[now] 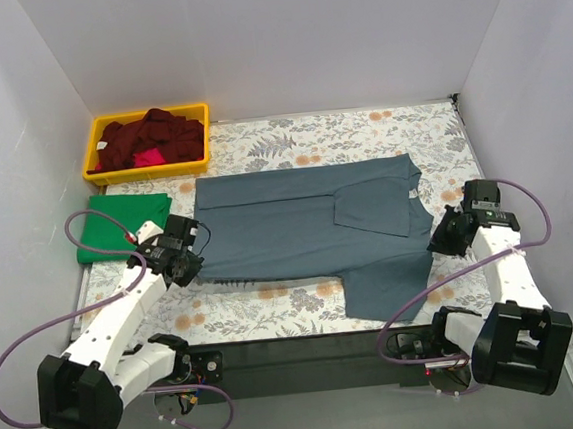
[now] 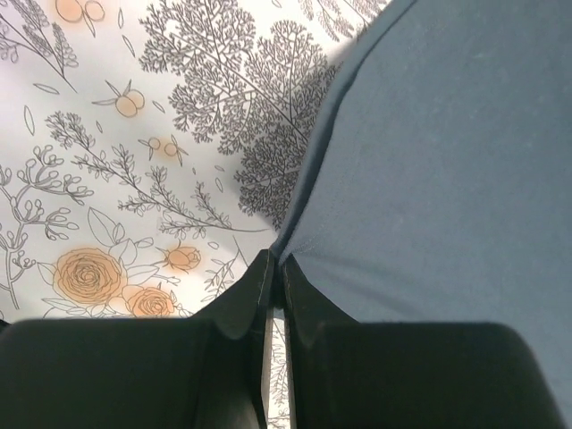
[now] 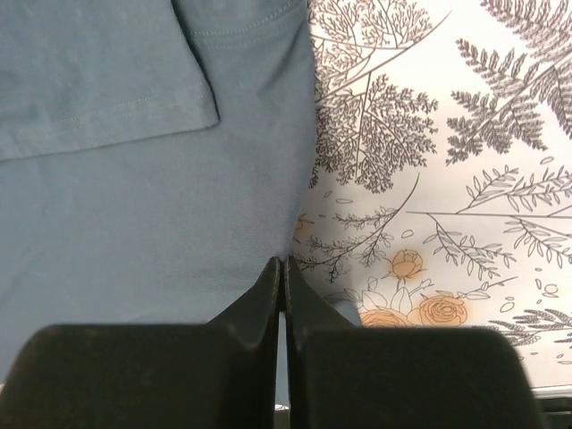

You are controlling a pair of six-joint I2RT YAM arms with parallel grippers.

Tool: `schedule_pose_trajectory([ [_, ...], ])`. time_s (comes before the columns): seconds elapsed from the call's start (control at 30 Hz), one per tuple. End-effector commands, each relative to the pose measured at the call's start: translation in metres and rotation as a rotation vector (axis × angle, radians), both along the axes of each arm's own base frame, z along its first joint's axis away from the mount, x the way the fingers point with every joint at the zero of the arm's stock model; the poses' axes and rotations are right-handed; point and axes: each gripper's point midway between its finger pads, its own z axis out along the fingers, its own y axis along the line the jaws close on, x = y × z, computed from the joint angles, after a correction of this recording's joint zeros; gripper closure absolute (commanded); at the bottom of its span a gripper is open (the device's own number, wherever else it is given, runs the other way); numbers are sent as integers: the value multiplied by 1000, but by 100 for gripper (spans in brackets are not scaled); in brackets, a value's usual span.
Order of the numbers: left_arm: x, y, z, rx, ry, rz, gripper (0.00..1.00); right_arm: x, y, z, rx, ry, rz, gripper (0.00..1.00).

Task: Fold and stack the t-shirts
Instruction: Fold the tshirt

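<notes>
The slate-blue t-shirt [image 1: 297, 224] lies spread across the floral table cloth [image 1: 340, 135], with one sleeve folded onto its body. My left gripper [image 1: 193, 268] is shut on the shirt's left edge; the left wrist view shows the blue cloth [image 2: 429, 161] pinched at the gripper's [image 2: 278, 265] tips. My right gripper [image 1: 437, 241] is shut on the shirt's right edge, and the right wrist view shows the cloth [image 3: 134, 206] running into the gripper's [image 3: 282, 265] tips. A bright green shirt [image 1: 122, 224] lies folded at the left. Dark red [image 1: 154, 136] and pink [image 1: 144, 159] shirts sit bunched in the bin.
The yellow plastic bin [image 1: 96, 156] stands at the back left corner. White walls close in the table on the left, back and right. A dark strip runs along the near edge between the arm bases.
</notes>
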Motion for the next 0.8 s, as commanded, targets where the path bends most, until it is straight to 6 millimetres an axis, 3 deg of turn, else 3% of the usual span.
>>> schedule_pose_trajectory([
  [0.0,19,14,14,51,-35,19,100,11,-7,10,-26,-4,20,99],
  [0.23,59,13,17,50,-42,4,100,43,-6,16,9,-14,61,99],
  [0.47,94,19,12,61,-43,6,100,90,-1,30,59,-54,111,99],
  [0.77,136,17,0,93,-53,-37,100,129,-9,26,49,-56,93,99],
])
